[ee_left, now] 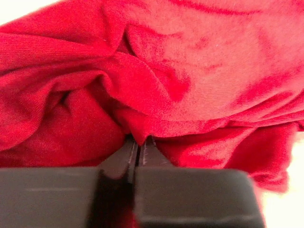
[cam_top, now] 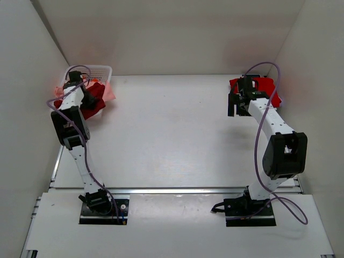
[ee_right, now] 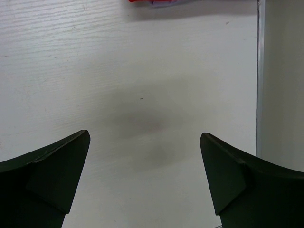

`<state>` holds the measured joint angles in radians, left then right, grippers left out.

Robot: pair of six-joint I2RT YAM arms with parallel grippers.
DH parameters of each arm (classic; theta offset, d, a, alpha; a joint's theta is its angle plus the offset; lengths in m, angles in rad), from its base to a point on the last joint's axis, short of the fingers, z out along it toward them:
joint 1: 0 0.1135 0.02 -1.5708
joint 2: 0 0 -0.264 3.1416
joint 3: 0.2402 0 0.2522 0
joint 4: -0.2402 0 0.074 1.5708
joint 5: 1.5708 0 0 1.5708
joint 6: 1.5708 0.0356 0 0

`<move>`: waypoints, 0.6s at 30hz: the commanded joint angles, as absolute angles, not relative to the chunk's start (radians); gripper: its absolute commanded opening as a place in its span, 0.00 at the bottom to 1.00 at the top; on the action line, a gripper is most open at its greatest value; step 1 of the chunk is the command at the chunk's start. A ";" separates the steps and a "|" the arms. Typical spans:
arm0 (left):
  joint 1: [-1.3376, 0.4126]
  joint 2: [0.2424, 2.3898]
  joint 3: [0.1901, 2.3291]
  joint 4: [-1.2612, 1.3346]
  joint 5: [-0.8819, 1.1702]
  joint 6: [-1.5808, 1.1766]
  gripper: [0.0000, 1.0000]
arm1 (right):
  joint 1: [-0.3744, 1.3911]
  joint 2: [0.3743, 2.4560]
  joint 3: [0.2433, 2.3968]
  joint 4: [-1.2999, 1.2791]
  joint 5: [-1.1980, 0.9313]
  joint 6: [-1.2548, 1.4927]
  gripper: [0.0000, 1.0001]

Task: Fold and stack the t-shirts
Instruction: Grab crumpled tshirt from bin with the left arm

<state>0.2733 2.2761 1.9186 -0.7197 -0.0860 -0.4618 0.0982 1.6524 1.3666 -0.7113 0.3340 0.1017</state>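
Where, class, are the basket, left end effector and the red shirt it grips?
basket point(cam_top: 102, 68): top view, far rim.
left end effector point(ee_left: 138, 145): left wrist view, bottom edge.
red shirt point(ee_left: 190, 71): left wrist view, upper folds.

Bright light, red t-shirt point(ee_left: 190, 71) sharp, left gripper point(ee_left: 140, 145) blurred

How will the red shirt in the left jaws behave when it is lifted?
Probably floppy: the red shirt lies in soft, deep folds. It will likely hang and unfurl, since the left jaws pinch only one small fold. It may drag on the basket it seems bunched in.
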 commanded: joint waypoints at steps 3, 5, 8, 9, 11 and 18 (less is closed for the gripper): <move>0.246 2.172 2.012 -0.772 -0.216 -0.457 0.00 | 0.124 1.643 1.431 -0.707 0.361 0.115 0.99; 0.215 2.096 2.032 -0.746 -0.294 -0.446 0.00 | 0.127 1.651 1.439 -0.721 0.368 0.126 0.99; 0.149 1.960 2.023 -0.672 -0.363 -0.434 0.00 | 0.143 1.657 1.454 -0.724 0.364 0.132 0.99; 0.135 1.874 2.004 -0.640 -0.379 -0.417 0.00 | 0.150 1.658 1.459 -0.729 0.371 0.130 0.99; 0.085 1.755 1.898 -0.489 -0.364 -0.402 0.00 | 0.153 1.660 1.460 -0.738 0.376 0.133 1.00; -0.138 1.556 1.974 -0.478 -0.089 -0.401 0.00 | 0.141 1.635 1.460 -0.756 0.405 0.156 0.99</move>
